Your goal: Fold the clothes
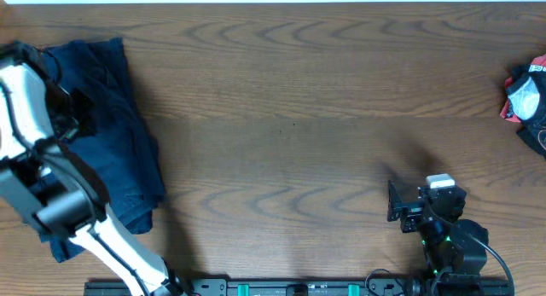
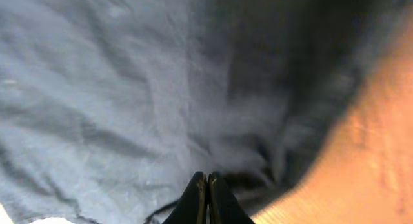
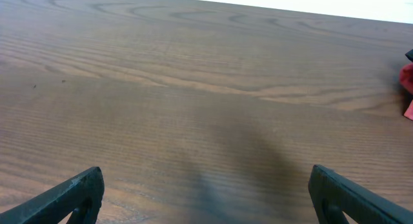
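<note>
Clothes: navy, soft, matte, creased; table woodgrain.

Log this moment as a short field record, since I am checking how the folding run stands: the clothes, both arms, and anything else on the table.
clothes: dark navy heap at the table's left end, rumpled, not folded flat
left fingers: shut, tips together, close over the navy cloth; whether they pinch it cannot be told
right fingers: wide open, empty, above bare wood near the robot's base
table: wood grain
other: red and black item at the right edge, partly out of view
</note>
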{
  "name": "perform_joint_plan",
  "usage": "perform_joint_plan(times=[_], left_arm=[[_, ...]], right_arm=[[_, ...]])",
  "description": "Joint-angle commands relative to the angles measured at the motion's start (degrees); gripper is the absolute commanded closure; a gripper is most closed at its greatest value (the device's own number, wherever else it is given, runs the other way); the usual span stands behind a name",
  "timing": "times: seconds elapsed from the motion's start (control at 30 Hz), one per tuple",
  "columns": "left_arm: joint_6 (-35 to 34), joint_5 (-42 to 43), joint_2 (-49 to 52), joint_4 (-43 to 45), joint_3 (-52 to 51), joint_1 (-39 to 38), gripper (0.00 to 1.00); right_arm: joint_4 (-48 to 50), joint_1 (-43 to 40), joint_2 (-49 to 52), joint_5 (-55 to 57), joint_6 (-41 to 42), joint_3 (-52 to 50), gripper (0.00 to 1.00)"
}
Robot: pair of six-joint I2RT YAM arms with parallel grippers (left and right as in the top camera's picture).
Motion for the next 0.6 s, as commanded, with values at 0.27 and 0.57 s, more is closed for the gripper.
perform_joint_plan(times=[0.27,0.57], left_arm=[[1.6,0.0,7.1,0.4,-0.2,2.2,0.94],[1.6,-1.0,10.6,0.5,-0.3,10.3,0.94]], right_arm=[[-0.2,-0.2,-0.3,0.4,0.7,-0.2,0.01],[-0.2,-0.2,-0.3,0.4,0.7,-0.2,0.01]])
